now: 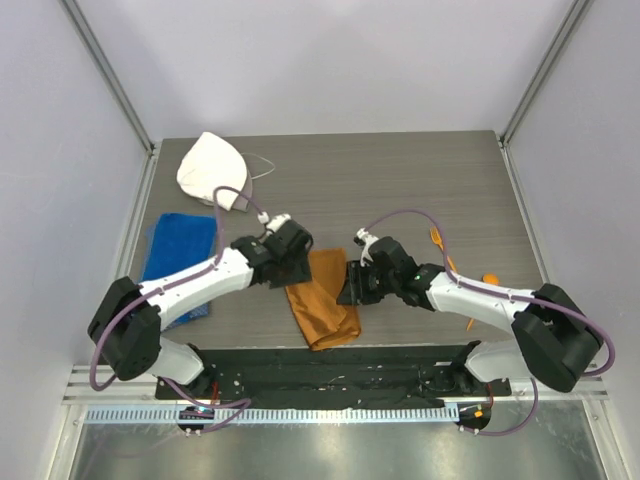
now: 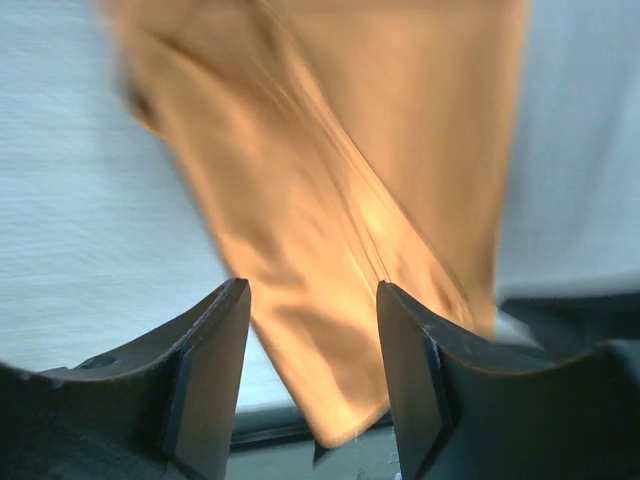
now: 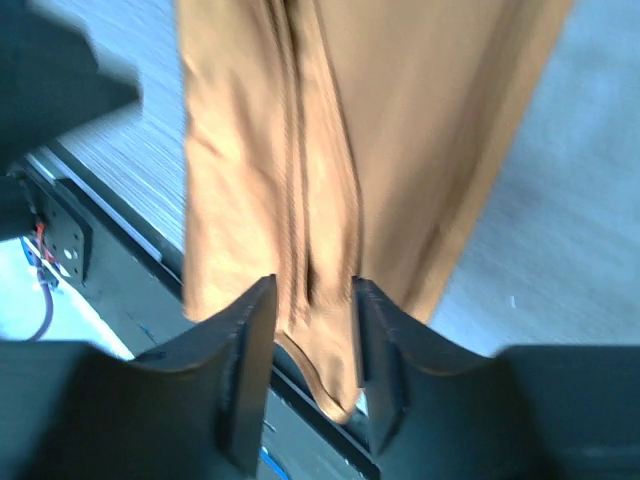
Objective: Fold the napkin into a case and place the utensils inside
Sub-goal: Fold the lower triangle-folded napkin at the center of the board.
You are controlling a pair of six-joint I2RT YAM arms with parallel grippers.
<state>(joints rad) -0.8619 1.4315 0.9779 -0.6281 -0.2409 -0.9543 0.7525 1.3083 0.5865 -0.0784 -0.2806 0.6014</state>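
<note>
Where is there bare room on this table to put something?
Bare: the far strip of table from white cloth to right edge. Crowded: blue towel at left, napkin between left arm and right arm in front, fork and spoon at right.

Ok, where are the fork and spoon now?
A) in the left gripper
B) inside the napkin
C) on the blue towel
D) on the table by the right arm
D: the fork and spoon lie on the table beside the right arm, clear of the napkin.

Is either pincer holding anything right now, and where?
Left pincer: open above the napkin, holding nothing. Right pincer straddles the napkin's folded edge; grip cannot be told.
</note>
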